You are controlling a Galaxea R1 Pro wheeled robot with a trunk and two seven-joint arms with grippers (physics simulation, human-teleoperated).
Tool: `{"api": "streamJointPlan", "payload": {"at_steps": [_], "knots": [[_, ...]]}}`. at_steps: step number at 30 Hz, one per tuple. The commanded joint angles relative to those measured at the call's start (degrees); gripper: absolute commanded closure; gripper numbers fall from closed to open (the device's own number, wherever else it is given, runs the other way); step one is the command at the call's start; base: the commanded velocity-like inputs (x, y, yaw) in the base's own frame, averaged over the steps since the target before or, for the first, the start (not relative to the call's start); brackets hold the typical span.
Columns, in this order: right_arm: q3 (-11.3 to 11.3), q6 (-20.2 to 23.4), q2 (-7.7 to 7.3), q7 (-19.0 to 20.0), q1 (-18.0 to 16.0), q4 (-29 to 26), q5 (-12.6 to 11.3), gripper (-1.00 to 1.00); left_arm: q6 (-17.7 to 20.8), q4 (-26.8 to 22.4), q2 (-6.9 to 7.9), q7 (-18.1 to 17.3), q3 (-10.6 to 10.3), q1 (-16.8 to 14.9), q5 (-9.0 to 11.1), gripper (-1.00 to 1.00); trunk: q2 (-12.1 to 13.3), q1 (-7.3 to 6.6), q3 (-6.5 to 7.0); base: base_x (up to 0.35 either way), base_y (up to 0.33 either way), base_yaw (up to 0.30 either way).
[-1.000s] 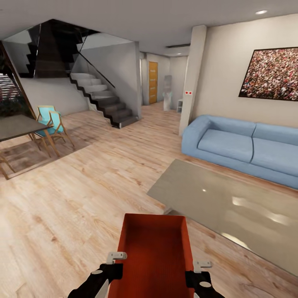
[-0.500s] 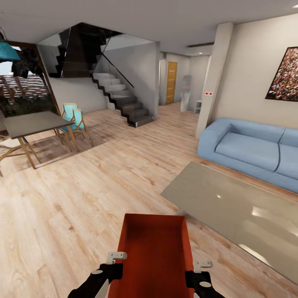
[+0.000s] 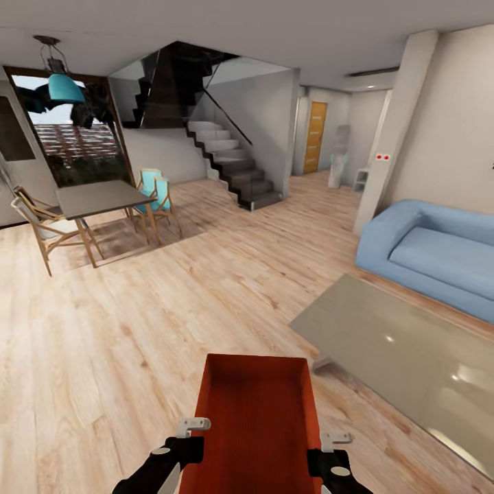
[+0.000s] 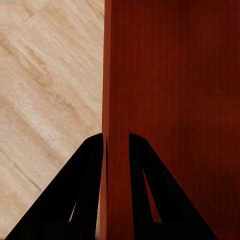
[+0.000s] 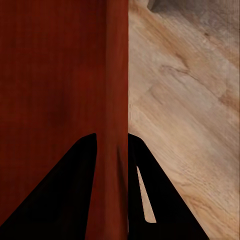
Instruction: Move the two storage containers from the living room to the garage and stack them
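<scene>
A: Any legible text, labels, brands or numbers in the three views?

B: None. The small white wall plate with two red marks (image 3: 382, 157) on the pale square pillar (image 3: 398, 130) is too small to read. The orange-red plastic bin (image 3: 255, 418) carries no lettering on its walls, seen from the head or either wrist.

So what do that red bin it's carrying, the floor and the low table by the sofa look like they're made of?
The red bin, gripped by the left hand and right hand, looks like matte plastic: uniform colour, faint ribbing, no shine. The floor looks like light wood planks, with visible grain and knots. The low table seems glass or polished stone; it shows bright reflections.
</scene>
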Motion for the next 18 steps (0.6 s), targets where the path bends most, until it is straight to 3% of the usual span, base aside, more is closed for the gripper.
{"api": "streamJointPlan", "payload": {"at_steps": [1,18], "knots": [[0.1,-0.1,-0.69,-0.5,0.0,0.2,-0.6,1.00,0.4,-0.2,0.15,1.0,0.4,-0.1,-0.8,1.00,-0.1,0.02,-0.09,0.000,0.000,0.271],[0.1,-0.1,-0.69,-0.5,0.0,0.2,-0.6,1.00,0.4,-0.2,0.07,1.0,0.4,-0.1,-0.9,1.00,-0.1,0.02,-0.09,0.024,0.000,0.271]]}}
